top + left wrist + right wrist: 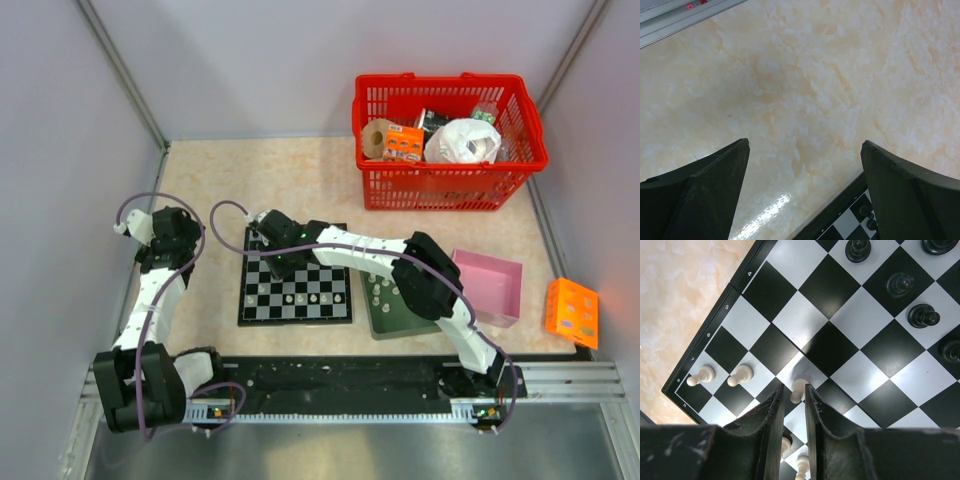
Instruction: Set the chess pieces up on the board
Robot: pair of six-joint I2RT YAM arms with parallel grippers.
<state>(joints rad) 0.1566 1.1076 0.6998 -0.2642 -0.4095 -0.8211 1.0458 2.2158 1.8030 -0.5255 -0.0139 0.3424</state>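
Observation:
The board [243,300] lies in front of the arms, and its corner [840,222] shows in the left wrist view. My right gripper [794,386] hangs low over the board's near-left part [283,262], partly open around a white pawn [799,389] whose base touches a white square. Two more white pawns [701,375] [740,374] stand in the row to the left of it. Black pieces [924,316] stand further up the board [790,320]. My left gripper [805,144] is open and empty over bare tabletop, left of the board [170,235].
A dark green tray [400,310] with several whitish pieces sits right of the board. Beside it is a pink box [490,285], and an orange box [572,312] lies at the far right. A red basket [450,140] of items stands at the back.

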